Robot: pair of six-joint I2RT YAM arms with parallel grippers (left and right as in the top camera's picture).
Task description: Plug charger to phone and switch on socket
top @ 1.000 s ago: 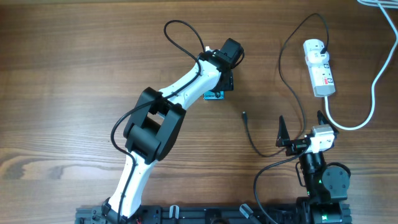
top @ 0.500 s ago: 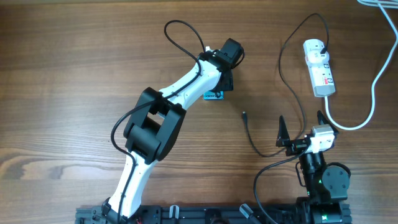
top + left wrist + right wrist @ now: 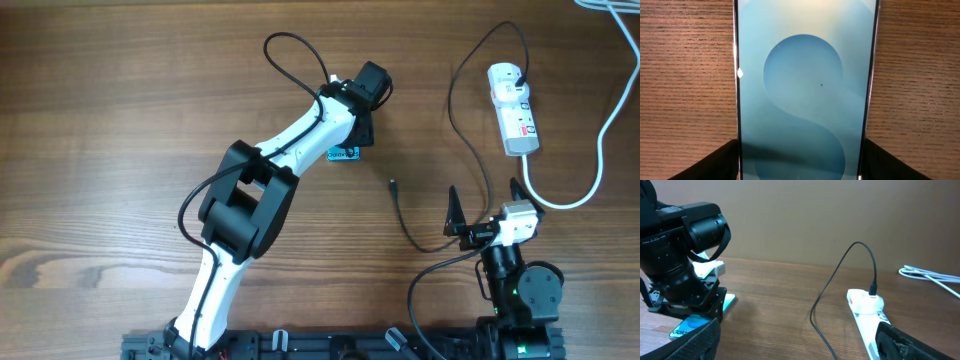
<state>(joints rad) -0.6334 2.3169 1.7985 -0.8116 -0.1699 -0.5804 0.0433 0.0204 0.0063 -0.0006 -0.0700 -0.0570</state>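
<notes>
The phone (image 3: 345,154) lies flat on the table, mostly hidden under my left wrist; its teal screen fills the left wrist view (image 3: 805,90). My left gripper (image 3: 800,167) has a finger against each long edge of the phone. The charger's black cable (image 3: 466,150) runs from its white adapter (image 3: 508,74), plugged into the socket strip (image 3: 514,118), down to its loose connector tip (image 3: 392,184) on the table. My right gripper (image 3: 487,205) is open and empty, below the socket and right of the tip. The right wrist view shows the phone (image 3: 692,325), cable (image 3: 832,277) and socket (image 3: 867,314).
The socket's thick white cord (image 3: 601,150) loops along the table's right side and shows in the right wrist view (image 3: 930,275). My left arm (image 3: 255,195) stretches diagonally across the middle. The wooden table (image 3: 100,120) lies bare to the left.
</notes>
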